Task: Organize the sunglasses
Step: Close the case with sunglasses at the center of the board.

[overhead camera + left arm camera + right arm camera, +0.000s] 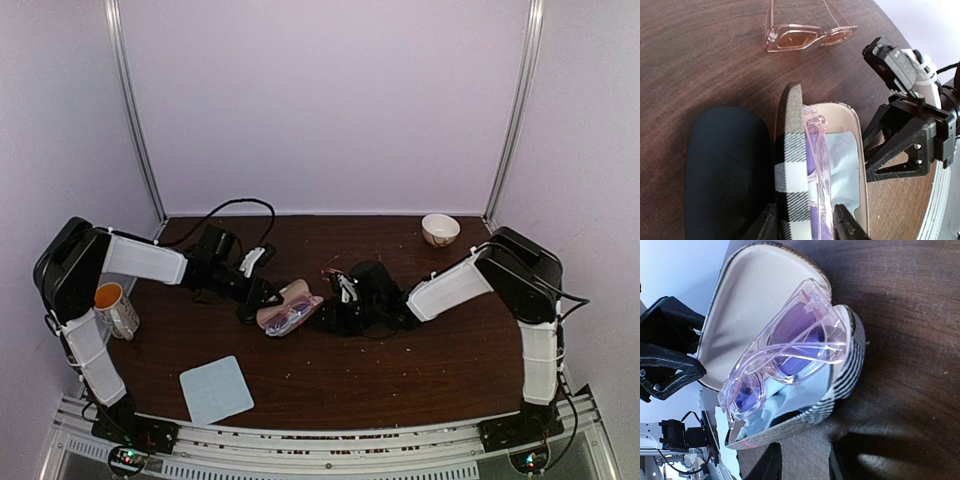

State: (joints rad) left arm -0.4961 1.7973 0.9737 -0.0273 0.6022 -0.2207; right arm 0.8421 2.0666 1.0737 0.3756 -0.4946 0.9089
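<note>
Our left end effector (805, 222) straddles the open plaid case (790, 165) wall and the pink sunglasses (785, 350) inside; whether it clamps, we cannot tell. Our right end effector (804, 462) stands apart, empty.

1. Purple pair (790, 352): a clear pink plastic frame with purple lenses and folded temples. It lies askew inside the open case (755, 290), over a blue cloth (785, 400), between the cream-lined lid and the plaid wall. Part of the frame rises above that wall.
2. Amber pair (810, 37): a translucent pink frame with amber lenses and unfolded temples. It rests on the bare tabletop (700, 50), apart from the case. Its front faces the case and its temples point away.
</note>
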